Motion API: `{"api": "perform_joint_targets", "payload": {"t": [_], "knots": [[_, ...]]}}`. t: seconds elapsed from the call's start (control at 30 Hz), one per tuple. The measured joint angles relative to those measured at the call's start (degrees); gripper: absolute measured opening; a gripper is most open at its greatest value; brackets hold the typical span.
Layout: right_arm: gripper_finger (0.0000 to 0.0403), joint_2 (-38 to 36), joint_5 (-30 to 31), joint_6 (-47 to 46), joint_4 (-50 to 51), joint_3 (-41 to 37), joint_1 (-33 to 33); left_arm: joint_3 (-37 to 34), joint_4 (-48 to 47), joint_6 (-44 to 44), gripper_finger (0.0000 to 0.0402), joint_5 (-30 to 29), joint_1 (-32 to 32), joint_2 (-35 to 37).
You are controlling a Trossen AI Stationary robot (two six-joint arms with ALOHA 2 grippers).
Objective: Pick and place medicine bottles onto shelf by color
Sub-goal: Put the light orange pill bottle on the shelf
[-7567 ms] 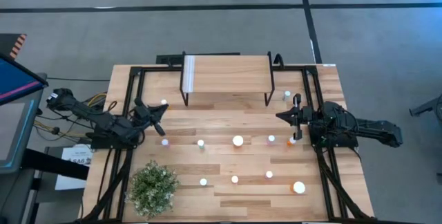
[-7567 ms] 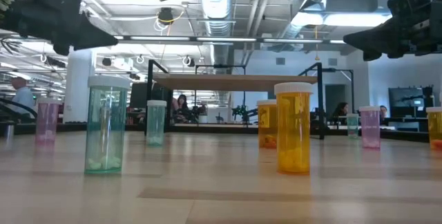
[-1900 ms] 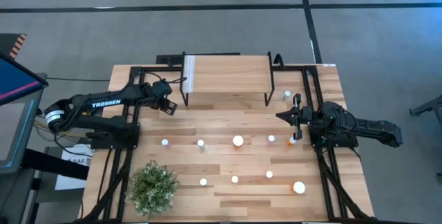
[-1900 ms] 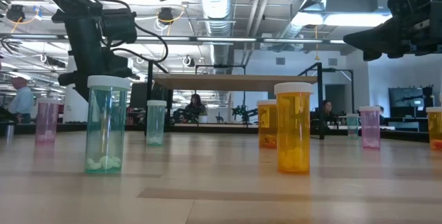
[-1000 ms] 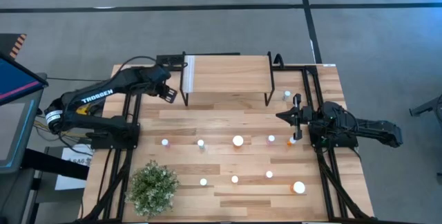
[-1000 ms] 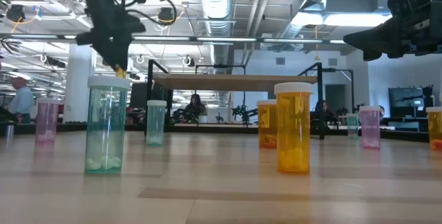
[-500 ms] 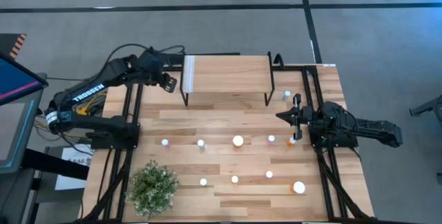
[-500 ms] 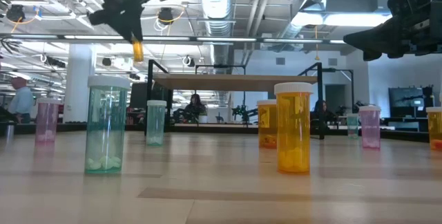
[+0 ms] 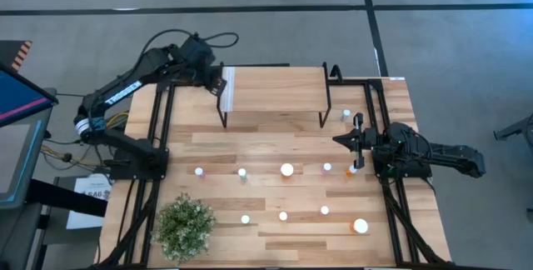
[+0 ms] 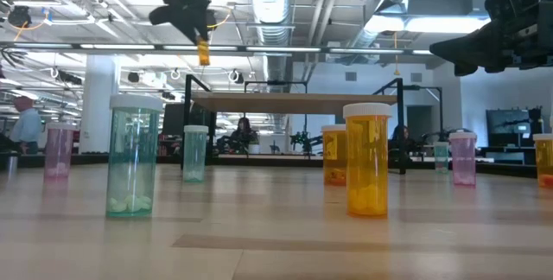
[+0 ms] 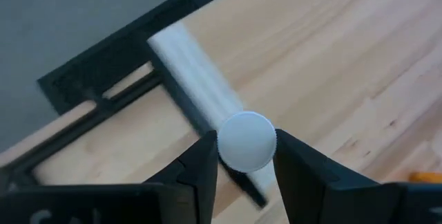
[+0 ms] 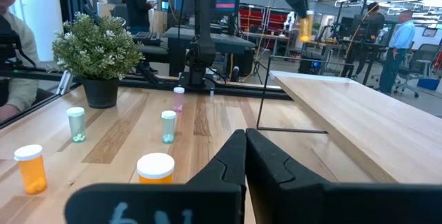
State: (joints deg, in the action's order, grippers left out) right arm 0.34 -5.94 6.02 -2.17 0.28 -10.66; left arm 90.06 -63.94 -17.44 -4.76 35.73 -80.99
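High view: the left gripper [image 9: 218, 81] is raised over the shelf [image 9: 275, 87] at the short edge that carries the white strip [image 9: 227, 89]. Its fingers [image 11: 197, 172] are clamped on a small orange bottle [image 10: 203, 53]; the left wrist view shows the bottle's white cap between the two fingers, directly above the strip. In the low view the bottle hangs upright, clear above the shelf top and apart from it.

The right gripper [image 9: 344, 141] waits off the opposite end of the shelf, on the table [image 9: 275, 149] side. Its fingers are pressed together with nothing between them.

The remaining medicine bottles [image 9: 286, 169] stand upright on the table in front of the shelf, in loose rows. One pale green bottle [image 9: 346, 114] stands just beside the shelf leg nearest the right gripper. The potted plant [image 9: 183, 227] sits well apart from the shelf, at the near table edge.
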Motion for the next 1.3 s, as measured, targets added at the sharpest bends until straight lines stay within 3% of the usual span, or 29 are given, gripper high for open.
{"api": "perform_joint_targets", "payload": {"t": [0.43,0.83,1.3], "knots": [[0.0027,0.01,0.0,-0.02,0.0,0.02,0.0,13.97,-3.16,6.45,0.0112,3.86,3.95,-15.97],[0.0028,0.0,-0.01,-0.02,0.0,0.01,0.0,14.8,-2.87,10.63,0.0112,5.99,8.87,-20.48],[0.0028,0.0,0.0,0.0,-0.02,0.01,0.0,14.81,-1.22,10.74,0.0112,6.91,7.71,-22.26]]}}
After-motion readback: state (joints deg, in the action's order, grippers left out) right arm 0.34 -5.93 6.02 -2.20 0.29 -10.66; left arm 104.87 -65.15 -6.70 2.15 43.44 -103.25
